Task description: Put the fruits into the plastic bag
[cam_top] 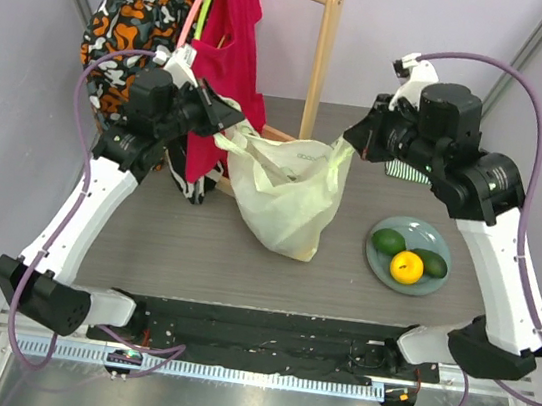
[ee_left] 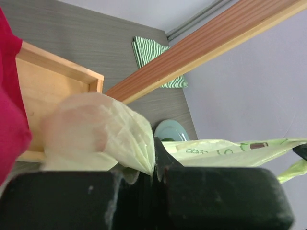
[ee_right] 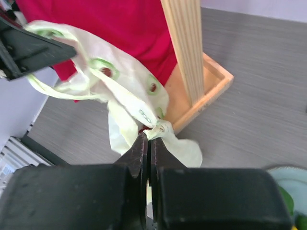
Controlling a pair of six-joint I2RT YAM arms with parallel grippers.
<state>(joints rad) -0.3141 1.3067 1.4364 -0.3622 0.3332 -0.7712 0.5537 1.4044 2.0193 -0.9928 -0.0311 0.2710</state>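
Note:
The pale-green plastic bag hangs over the middle of the table, stretched between both grippers. My left gripper is shut on its left rim, the film bunching out of the jaws. My right gripper is shut on the right rim, where a twist of the bag sits at the tips. To the bag's right, the fruits lie on a grey plate: two green avocados and a yellow-orange citrus. The inside of the bag is hidden.
A wooden clothes rack stands behind the bag, its post and boxed base close to it. A red garment and a patterned one hang there. A green-and-white striped cloth lies at the back right.

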